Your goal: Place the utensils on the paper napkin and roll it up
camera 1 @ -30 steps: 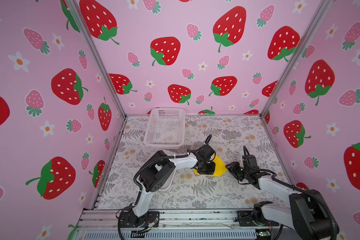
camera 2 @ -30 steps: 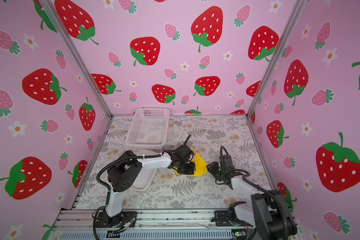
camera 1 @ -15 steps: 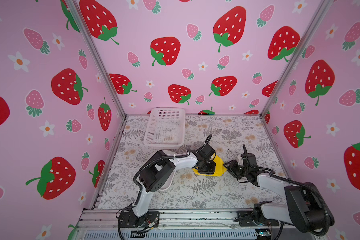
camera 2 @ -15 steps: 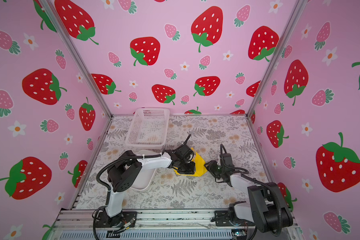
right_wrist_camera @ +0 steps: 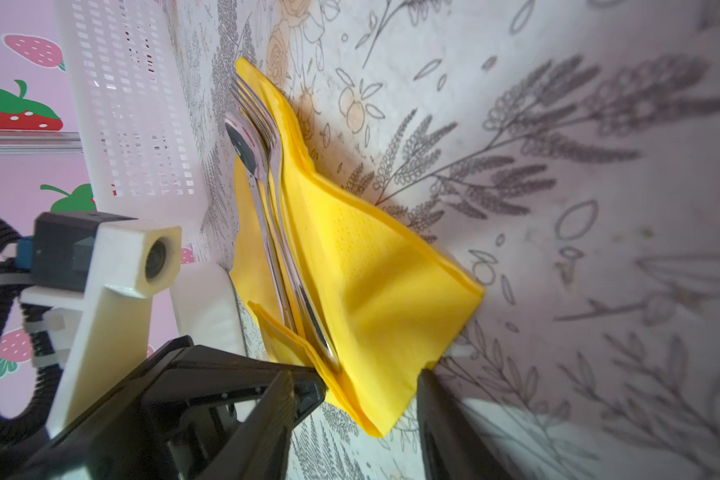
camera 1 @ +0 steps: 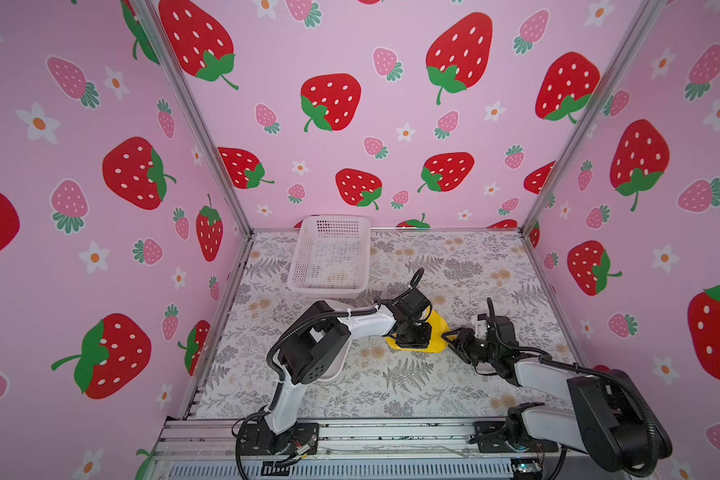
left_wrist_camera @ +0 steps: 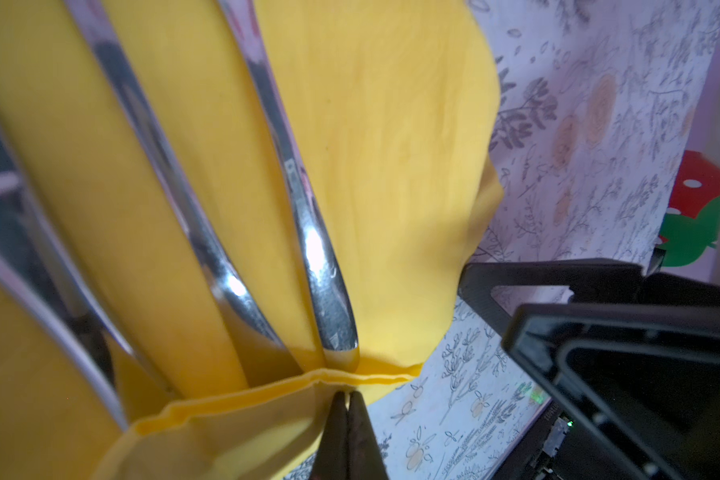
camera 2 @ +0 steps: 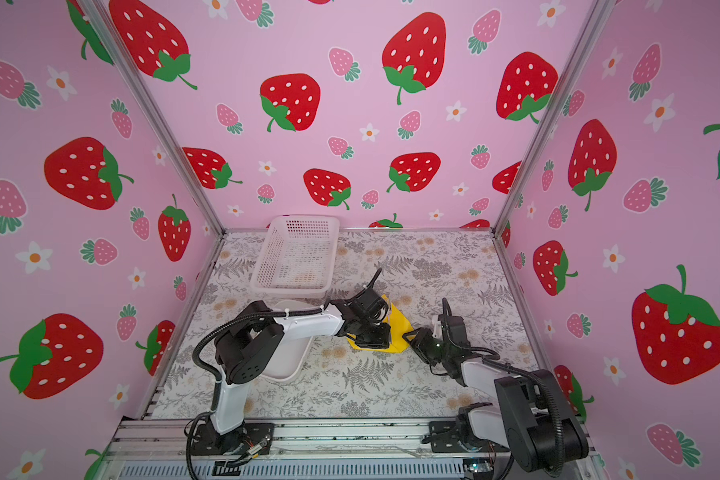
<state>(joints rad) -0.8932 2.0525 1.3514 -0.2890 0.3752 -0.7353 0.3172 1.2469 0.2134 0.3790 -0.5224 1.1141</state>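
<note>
Progress stood partway: the utensils (right_wrist_camera: 273, 232) lay together on the paper napkin (right_wrist_camera: 375, 282), mid-table, with its near edge folded over their handles, so we judged the rolling barely begun. The left gripper (left_wrist_camera: 346, 411) was clenched on that fold. The right gripper (camera 1: 454, 337) gaped empty beside the napkin's right corner. Only the wrist views showed the cutlery; in both top views the left arm (camera 1: 362, 322) hid it.
</note>
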